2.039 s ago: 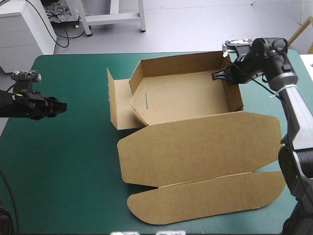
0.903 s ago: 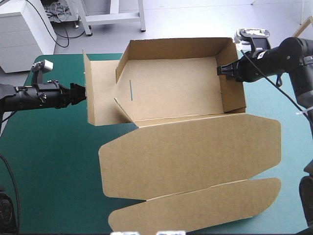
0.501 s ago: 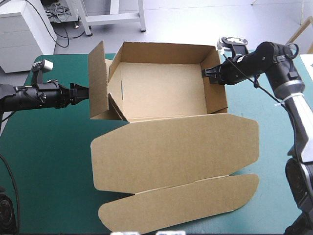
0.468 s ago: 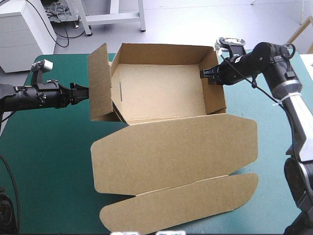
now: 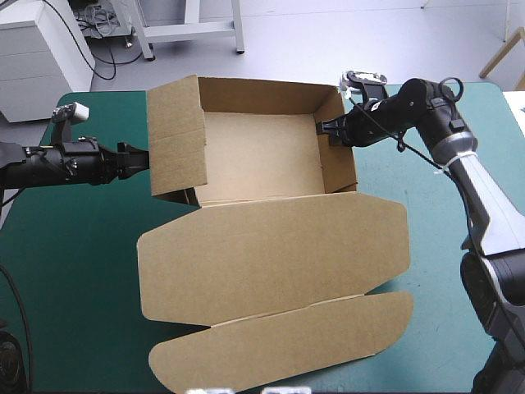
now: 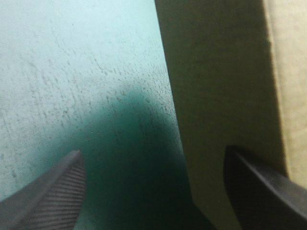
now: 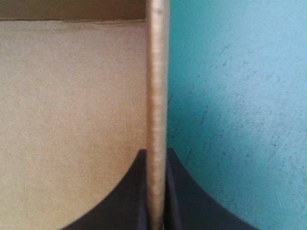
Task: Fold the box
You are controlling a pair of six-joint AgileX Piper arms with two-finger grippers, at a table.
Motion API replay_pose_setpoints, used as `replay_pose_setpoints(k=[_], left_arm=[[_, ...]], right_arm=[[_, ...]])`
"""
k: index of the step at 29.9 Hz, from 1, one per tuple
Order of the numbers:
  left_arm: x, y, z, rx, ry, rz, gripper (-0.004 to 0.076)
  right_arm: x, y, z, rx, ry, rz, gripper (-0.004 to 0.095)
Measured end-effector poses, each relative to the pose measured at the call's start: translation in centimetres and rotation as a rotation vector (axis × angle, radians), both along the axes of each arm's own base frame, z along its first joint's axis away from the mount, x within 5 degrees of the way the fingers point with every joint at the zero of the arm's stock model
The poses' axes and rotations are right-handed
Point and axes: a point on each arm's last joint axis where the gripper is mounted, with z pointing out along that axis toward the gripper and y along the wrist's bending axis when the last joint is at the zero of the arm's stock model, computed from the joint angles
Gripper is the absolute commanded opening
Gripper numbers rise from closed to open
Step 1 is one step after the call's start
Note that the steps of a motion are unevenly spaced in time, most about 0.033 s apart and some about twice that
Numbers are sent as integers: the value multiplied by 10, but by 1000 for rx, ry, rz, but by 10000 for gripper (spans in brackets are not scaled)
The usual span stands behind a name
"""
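Showing brown box [image 5: 271, 254] as open tray on table [image 5: 74, 271], walls raised, lid flat. Pinching side wall with right gripper [image 5: 328, 131], fingers all but closed on board, arm stretched level. Holding left gripper [image 5: 143, 160] spread wide at opposite side, raised flap against right finger.

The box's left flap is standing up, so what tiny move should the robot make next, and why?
Probably push the left flap further inward with the open left gripper: in the left wrist view the board lies against its right finger, not gripped. The right gripper pinches the right wall, steadying the box for a tuck.
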Motion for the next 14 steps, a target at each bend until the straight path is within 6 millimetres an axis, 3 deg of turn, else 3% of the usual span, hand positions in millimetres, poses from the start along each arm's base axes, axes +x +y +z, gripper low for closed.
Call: replay_pose_setpoints(k=[14], left_arm=[[-1, -27, 0, 2, 8, -95, 564]], right_arm=[[6, 39, -31, -19, 56, 61, -18]])
